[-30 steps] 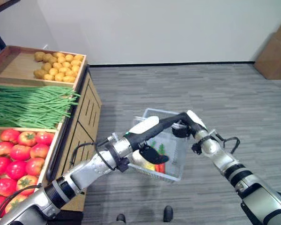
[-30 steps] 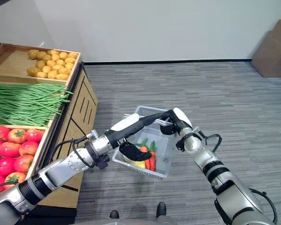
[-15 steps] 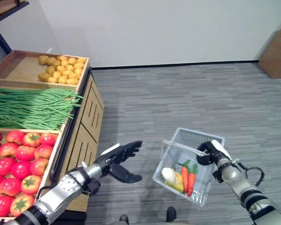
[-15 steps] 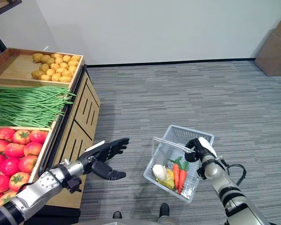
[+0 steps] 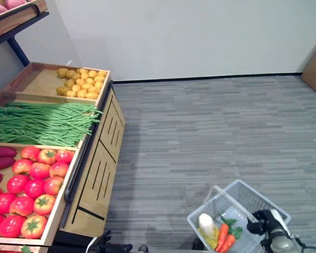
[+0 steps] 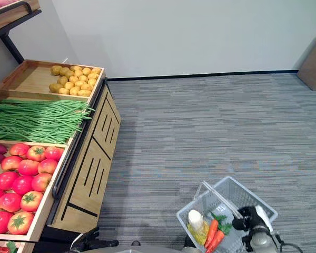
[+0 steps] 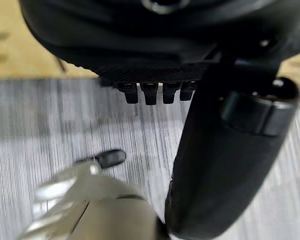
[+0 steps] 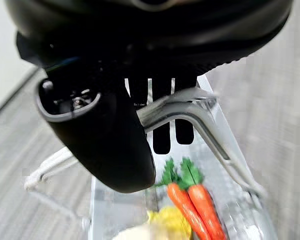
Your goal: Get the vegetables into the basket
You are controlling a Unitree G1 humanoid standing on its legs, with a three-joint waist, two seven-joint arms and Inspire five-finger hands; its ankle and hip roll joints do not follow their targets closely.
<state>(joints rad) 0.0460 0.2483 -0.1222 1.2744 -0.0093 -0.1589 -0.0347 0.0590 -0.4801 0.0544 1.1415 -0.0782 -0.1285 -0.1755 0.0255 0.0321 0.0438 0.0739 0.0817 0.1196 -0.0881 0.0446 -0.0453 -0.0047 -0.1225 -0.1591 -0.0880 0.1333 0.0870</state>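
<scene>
Left hand (image 5: 111,246) cut off at the bottom edge, fingers too small to read. Basket (image 6: 263,210) clipped at its lower rim. Yellow vegetable (image 8: 169,223) and pale one (image 8: 136,234) blurred, cut by the frame's edge. Tomatoes (image 5: 21,227) partly cropped at the left. Top shelf (image 5: 16,16) cut at the corner.
</scene>
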